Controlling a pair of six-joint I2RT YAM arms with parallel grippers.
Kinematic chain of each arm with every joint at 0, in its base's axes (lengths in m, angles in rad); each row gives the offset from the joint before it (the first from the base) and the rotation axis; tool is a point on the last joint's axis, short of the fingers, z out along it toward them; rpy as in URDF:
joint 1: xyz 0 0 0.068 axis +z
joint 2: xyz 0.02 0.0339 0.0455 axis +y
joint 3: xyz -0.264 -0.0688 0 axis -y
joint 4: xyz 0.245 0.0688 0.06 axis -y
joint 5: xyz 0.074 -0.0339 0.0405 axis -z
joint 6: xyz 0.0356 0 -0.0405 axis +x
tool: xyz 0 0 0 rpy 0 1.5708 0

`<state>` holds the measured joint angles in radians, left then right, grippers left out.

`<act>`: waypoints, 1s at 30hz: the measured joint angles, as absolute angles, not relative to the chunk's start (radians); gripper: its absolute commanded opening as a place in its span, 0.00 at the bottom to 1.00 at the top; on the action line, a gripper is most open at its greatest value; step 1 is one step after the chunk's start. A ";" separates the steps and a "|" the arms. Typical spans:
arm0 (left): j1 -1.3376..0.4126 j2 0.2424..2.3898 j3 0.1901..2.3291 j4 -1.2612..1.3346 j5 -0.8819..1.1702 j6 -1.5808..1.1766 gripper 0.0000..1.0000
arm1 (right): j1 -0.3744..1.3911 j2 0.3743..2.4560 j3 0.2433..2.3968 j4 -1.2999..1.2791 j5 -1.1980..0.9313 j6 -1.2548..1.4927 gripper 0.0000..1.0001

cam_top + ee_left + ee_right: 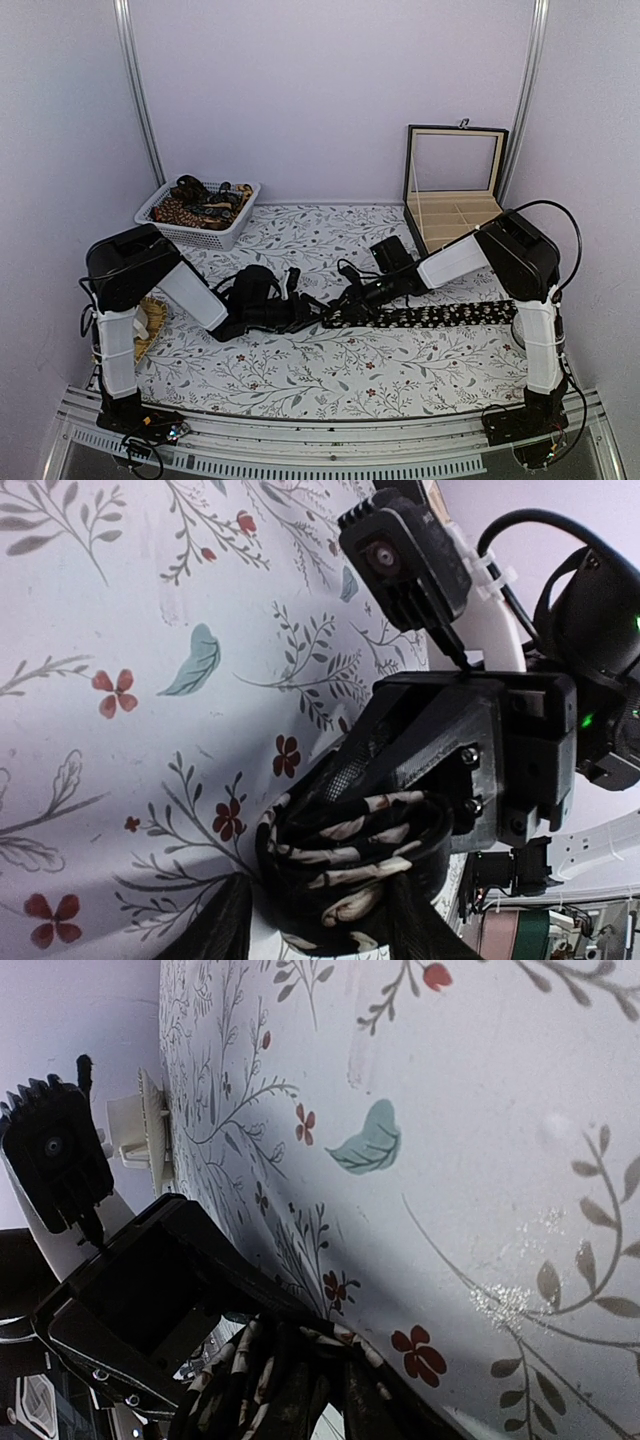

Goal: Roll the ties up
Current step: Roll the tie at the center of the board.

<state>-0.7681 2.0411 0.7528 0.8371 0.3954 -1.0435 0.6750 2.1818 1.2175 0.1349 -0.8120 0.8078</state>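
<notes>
While right pincer (340, 303) is pinching, nearly closed, the rolled end of the tie (430, 315) and left pincer (315, 313) is gripping that roll half-wide, mid-worktop (330, 370), the coil is risking unwinding if right pulls out crooked.

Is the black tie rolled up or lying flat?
Partly rolled: the tie has a small coil at its left end, clear in the left wrist view; the rest lies stretched flat rightward.

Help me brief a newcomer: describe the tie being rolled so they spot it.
On the floral table, a black tie with pale specks stretches from the centre toward the right edge. Unlike the ties heaped in the white basket at back left, it lies alone, one end rolled.
</notes>
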 measured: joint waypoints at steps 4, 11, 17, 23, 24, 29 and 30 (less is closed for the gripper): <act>-0.768 2.040 0.753 0.833 0.388 -1.040 0.46 | 0.678 2.181 1.238 0.088 -0.795 0.769 0.14; -0.767 2.033 0.753 0.823 0.377 -1.039 0.46 | 0.681 2.152 1.256 0.015 -0.730 0.710 0.26; -0.765 2.027 0.753 0.807 0.369 -1.039 0.46 | 0.681 2.119 1.256 -0.043 -0.662 0.678 0.28; -0.764 2.022 0.753 0.797 0.360 -1.038 0.46 | 0.681 2.107 1.256 -0.072 -0.633 0.654 0.24; -0.764 2.022 0.753 0.797 0.358 -1.037 0.46 | 0.681 2.107 1.256 -0.072 -0.633 0.652 0.22; -0.762 2.022 0.753 0.797 0.355 -1.036 0.46 | 0.681 2.107 1.256 -0.083 -0.618 0.641 0.17; -0.762 2.022 0.753 0.797 0.354 -1.036 0.46 | 0.681 2.107 1.256 -0.084 -0.618 0.638 0.17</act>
